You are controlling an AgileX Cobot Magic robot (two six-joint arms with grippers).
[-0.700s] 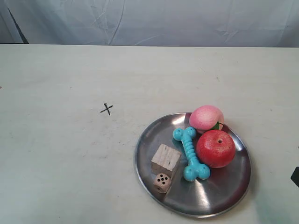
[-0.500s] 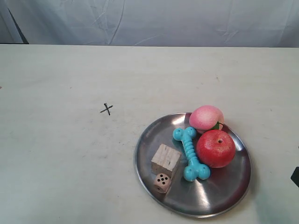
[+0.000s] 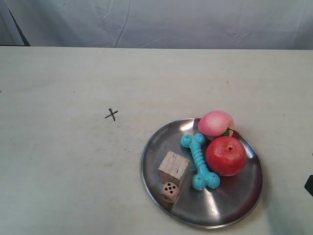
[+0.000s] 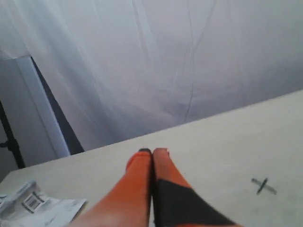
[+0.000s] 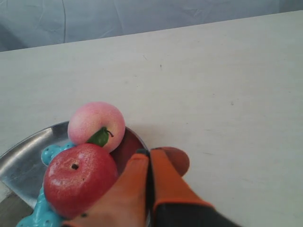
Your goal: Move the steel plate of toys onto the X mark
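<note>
Looking down in the exterior view, I see the steel plate (image 3: 230,203) low in the view's right half, well apart from the X mark (image 3: 111,114), which sits on bare tabletop (image 3: 58,171) up and to the view's left of it. All the toys are on the plate. The apple (image 3: 225,155) touches the peach (image 3: 215,123), the bone (image 3: 200,160) lies just beside the apple, and the cube (image 3: 173,167) is close to the die (image 3: 169,191). No arm reaches over the plate here. A dark shape (image 3: 309,185) clips the view's right edge, and I cannot tell what it is.

The left wrist view shows the left gripper (image 4: 152,152) with its orange fingers pressed together and nothing between them. It is raised over the table with the cross nearby. A paper packet (image 4: 33,203) lies off to one side, in front of a pale curtain (image 4: 165,61).

In the right wrist view the right gripper (image 5: 149,152) is likewise closed on nothing. Its tips are held high, off to the right of the plate, and only look close to its rim.

By my reckoning the grasp has not begun. To do it well, the right claw should open, come down astride the raised rim and pinch it firmly clear of the fruit. It should then slide the plate low and slowly toward the cross, since the round apple and peach look ready to roll off.
</note>
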